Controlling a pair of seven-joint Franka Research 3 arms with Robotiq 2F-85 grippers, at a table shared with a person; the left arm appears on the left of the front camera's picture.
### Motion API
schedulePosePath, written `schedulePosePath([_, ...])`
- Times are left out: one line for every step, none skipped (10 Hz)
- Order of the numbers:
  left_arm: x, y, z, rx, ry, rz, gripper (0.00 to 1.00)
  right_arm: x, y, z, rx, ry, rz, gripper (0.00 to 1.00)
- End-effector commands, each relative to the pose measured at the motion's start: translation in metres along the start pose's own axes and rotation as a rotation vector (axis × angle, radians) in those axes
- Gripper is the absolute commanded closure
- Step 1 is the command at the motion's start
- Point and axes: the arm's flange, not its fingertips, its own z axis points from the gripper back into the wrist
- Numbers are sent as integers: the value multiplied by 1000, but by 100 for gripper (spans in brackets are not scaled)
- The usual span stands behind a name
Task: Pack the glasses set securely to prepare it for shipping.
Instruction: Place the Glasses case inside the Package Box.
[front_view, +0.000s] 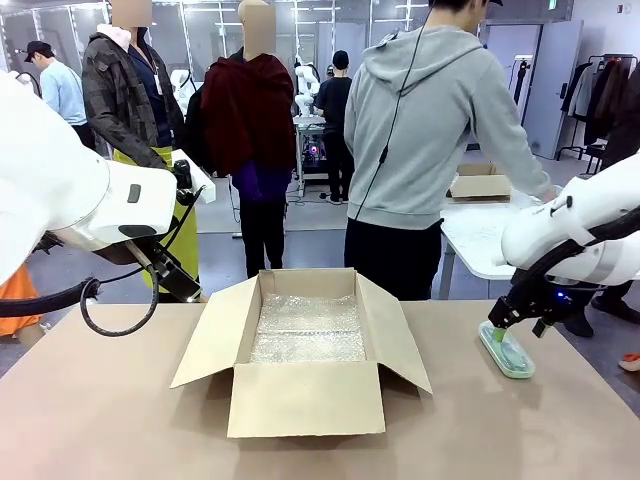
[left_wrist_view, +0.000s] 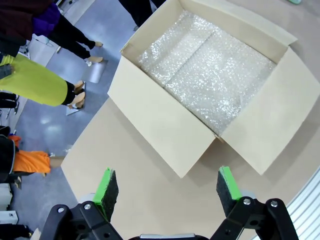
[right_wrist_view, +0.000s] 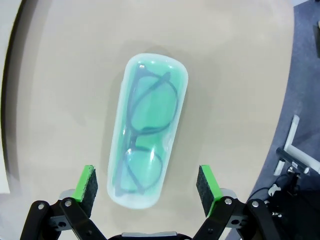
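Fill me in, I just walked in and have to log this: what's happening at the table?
The right gripper hovers over the mint-green glasses case, which lies on the table right of the open cardboard box, jaws open astride one end, not gripping. The box is lined with bubble wrap, nothing on it. The left gripper, open and empty, hangs above the table beside the box. A person stands beyond the table, back turned.
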Motion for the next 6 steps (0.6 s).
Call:
schedulePosePath([0,1,1,2,-2,-17,0,14,5,-11,-11,33,-37,0])
schedulePosePath([0,1,1,2,-2,-17,0,17,6,-18,-11,41,-44,0])
schedulePosePath([0,1,1,2,-2,-17,0,20,8,-25,-6,41,-56,0])
schedulePosePath([0,1,1,2,-2,-17,0,22,9,-32,-2,47,-66,0])
schedulePosePath([0,1,1,2,-2,-17,0,24,12,-40,-2,58,-67,0])
schedulePosePath([0,1,1,2,-2,-17,0,26,13,-47,-13,72,-71,0])
